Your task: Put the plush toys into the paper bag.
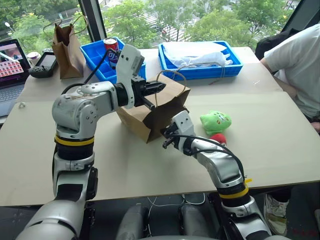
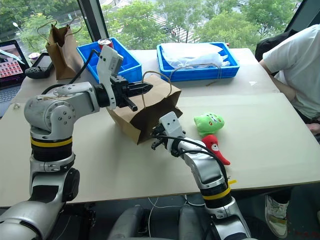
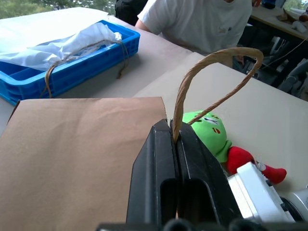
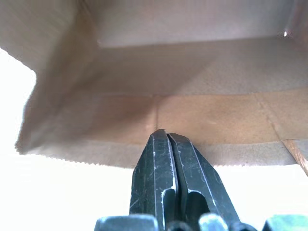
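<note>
The paper bag lies on its side at mid-table, its mouth facing the toys. My left gripper is above the bag's top edge, shut on the bag's twine handle, which loops up from between the fingers. My right gripper is shut, empty, with its tips poking over the lower lip into the bag's mouth. The green plush toy lies on the table just right of the bag. The red chili toy lies next to it, partly behind my right forearm.
Two blue trays stand at the back: one holds a can, the other white plastic. A darker brown bag, a black device and a laptop sit far left. A person sits at the right.
</note>
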Robot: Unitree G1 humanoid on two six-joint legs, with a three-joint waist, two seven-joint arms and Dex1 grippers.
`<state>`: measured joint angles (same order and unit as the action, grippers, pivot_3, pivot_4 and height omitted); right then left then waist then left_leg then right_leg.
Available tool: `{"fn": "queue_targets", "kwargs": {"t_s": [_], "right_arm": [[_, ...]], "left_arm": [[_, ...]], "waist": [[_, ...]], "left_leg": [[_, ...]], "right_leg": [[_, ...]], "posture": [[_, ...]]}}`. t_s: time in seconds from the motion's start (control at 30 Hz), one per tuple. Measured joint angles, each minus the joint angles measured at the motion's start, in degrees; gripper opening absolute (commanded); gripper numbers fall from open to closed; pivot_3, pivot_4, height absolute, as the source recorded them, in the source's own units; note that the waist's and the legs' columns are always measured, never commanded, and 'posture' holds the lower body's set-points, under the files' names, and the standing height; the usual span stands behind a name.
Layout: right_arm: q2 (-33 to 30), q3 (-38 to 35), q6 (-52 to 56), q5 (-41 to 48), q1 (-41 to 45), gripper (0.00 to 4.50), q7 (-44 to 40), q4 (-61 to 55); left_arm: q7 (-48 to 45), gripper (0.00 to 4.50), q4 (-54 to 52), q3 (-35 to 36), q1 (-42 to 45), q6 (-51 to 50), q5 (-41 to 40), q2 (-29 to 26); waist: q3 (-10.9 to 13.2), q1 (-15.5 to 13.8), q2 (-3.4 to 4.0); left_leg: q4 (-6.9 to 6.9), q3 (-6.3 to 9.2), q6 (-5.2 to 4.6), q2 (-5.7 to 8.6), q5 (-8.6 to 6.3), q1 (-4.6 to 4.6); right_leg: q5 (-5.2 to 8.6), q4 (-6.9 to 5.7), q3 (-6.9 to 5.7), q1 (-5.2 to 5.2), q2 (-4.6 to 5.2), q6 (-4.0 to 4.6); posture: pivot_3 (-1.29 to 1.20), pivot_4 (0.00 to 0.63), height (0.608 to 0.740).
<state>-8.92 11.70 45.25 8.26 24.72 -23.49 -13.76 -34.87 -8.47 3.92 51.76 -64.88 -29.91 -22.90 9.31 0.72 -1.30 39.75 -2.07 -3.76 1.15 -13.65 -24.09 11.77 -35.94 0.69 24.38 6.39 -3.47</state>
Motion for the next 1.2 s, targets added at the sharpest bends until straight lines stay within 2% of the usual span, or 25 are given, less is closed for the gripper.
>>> {"fn": "queue_targets", "kwargs": {"t_s": [0.1,0.17,0.2,0.23,0.37,0.43,0.47,0.53,0.63,0.8,0.9,1.03,1.13,1.17,1.2], "right_arm": [[-1.29,-3.73,2.49,2.8,1.13,0.02,-0.21,-5.61],[-4.04,-8.54,6.24,6.21,2.3,0.6,-1.09,-10.81],[-7.92,-11.6,9.42,8.25,2.6,0.76,-2.21,-14.22],[-11.03,-14.12,11.57,9.34,2.62,1.2,-2.94,-16.1],[-22.2,-23.32,23.25,12.4,-1.34,2.49,-4.36,-20.76],[-22.93,-27.41,27.5,12.86,-3.08,3.08,-3.8,-20.85],[-23.3,-30.86,30.99,13.32,-5.26,3.62,-3.25,-21.77],[-23.73,-32.1,33.14,13.46,-7.25,4.15,-2.92,-22.37],[-23.17,-32.95,37.11,14.8,-14.05,4.15,-2.68,-24.58],[-22.78,-30.72,36.33,14.8,-20.76,4.15,-1.44,-24.21],[-22.47,-29.86,33.45,14.37,-22.54,3.38,-0.91,-23.57],[-25.03,-28.55,30.55,15.46,-22.85,2.08,-3.24,-23.32],[-36.63,-23.47,24.43,14.86,-23.6,1.06,-8.26,-25.1],[-39.36,-22.73,22.61,14.92,-23.26,0.81,-10.07,-25.89],[-41.03,-22.03,20.96,15.08,-22.48,0.33,-11.56,-26.9]], "left_arm": [[-0.04,0.0,0.03,-0.04,0.0,-0.01,-0.55,-0.73],[-0.22,0.0,0.0,-0.16,0.0,-0.09,-1.34,-0.7],[-0.35,0.0,-0.05,-0.31,-0.01,-0.19,-1.85,-0.68],[-0.38,0.0,-0.05,-0.28,-0.07,-0.29,-1.91,-0.78],[-0.31,0.0,-0.07,-0.43,-0.16,-0.33,-2.73,-0.7],[-0.3,0.0,-0.06,-0.4,-0.18,-0.31,-2.97,-0.88],[-0.35,0.0,-0.08,-0.83,-0.17,-0.24,-3.14,-0.77],[-0.36,0.0,-0.04,-0.89,-0.2,-0.24,-3.26,-0.74],[-0.4,0.0,0.12,-0.97,-0.18,-0.24,-3.88,-0.61],[-0.59,0.0,0.42,-1.17,-0.16,-0.18,-3.96,-0.59],[-0.72,0.0,0.47,-1.35,-0.01,-0.17,-3.97,-0.62],[-0.72,0.0,0.51,-1.5,0.05,-0.15,-3.98,-0.61],[-0.13,0.0,0.56,-1.32,0.55,-0.26,-4.06,-0.56],[0.18,0.0,0.56,-1.2,0.76,-0.38,-4.14,-0.55],[0.41,0.0,0.56,-1.07,1.03,-0.42,-4.22,-0.49]], "waist": [[0.0,-0.07,0.0],[0.0,-0.27,0.0],[0.0,-0.54,0.0],[0.0,-0.73,0.0],[0.0,-1.09,-0.01],[0.01,-1.17,-0.02],[0.0,-1.16,-0.01],[0.01,-1.07,-0.01],[0.01,-1.18,-0.01],[0.01,-1.18,-0.01],[0.01,-1.19,-0.02],[0.01,-1.13,-0.02],[0.06,-1.1,0.01],[0.06,-1.13,0.0],[0.07,-1.15,-0.02]], "left_leg": [[0.0,0.0,0.0,0.0,0.0,-0.01],[0.0,0.02,0.0,0.0,0.0,-0.01],[0.0,0.03,-0.02,0.03,-0.01,-0.04],[0.0,0.02,-0.04,0.02,-0.03,-0.04],[-0.06,-0.01,-0.08,0.01,-0.05,-0.08],[-0.05,-0.01,-0.08,-0.02,-0.05,-0.1],[-0.06,-0.05,-0.08,-0.03,-0.05,-0.09],[-0.04,-0.06,-0.09,-0.06,-0.05,-0.09],[-0.02,-0.06,-0.1,-0.04,-0.04,-0.1],[0.03,-0.13,-0.13,-0.02,-0.03,-0.08],[0.04,-0.13,-0.13,-0.02,-0.02,-0.08],[0.03,-0.12,-0.14,-0.03,-0.02,-0.08],[0.04,-0.15,-0.15,-0.02,-0.03,-0.09],[0.04,-0.14,-0.15,-0.02,-0.03,-0.09],[0.04,-0.12,-0.15,-0.05,-0.03,-0.09]], "right_leg": [[0.0,0.04,-0.01,-0.01,0.01,0.0],[0.0,0.06,-0.03,-0.03,0.03,0.0],[0.0,0.09,-0.05,-0.04,0.07,0.0],[0.0,0.14,-0.06,-0.06,0.07,0.0],[0.03,0.2,-0.06,-0.04,0.09,0.05],[0.05,0.24,-0.06,-0.04,0.07,0.08],[0.06,0.22,0.0,-0.03,0.07,0.11],[0.07,0.25,0.0,-0.03,0.05,0.11],[0.07,0.24,0.01,-0.06,0.06,0.11],[0.08,0.27,0.06,-0.09,0.06,0.09],[0.08,0.27,0.06,-0.1,0.05,0.08],[0.09,0.27,0.05,-0.09,0.02,0.08],[0.11,0.35,0.04,-0.11,0.03,0.04],[0.11,0.37,0.03,-0.11,0.03,0.04],[0.11,0.39,0.02,-0.15,0.01,0.04]], "posture": [[0.0,0.15,0.74],[0.0,0.15,0.74],[0.0,0.15,0.74],[0.0,0.15,0.74],[0.0,0.15,0.74],[0.0,0.15,0.74],[0.0,0.15,0.74],[0.0,0.15,0.74],[0.0,0.15,0.74],[0.0,0.15,0.74],[0.0,0.15,0.74],[0.0,0.15,0.74],[0.0,0.15,0.74],[0.0,0.15,0.74],[0.0,0.15,0.74]]}}
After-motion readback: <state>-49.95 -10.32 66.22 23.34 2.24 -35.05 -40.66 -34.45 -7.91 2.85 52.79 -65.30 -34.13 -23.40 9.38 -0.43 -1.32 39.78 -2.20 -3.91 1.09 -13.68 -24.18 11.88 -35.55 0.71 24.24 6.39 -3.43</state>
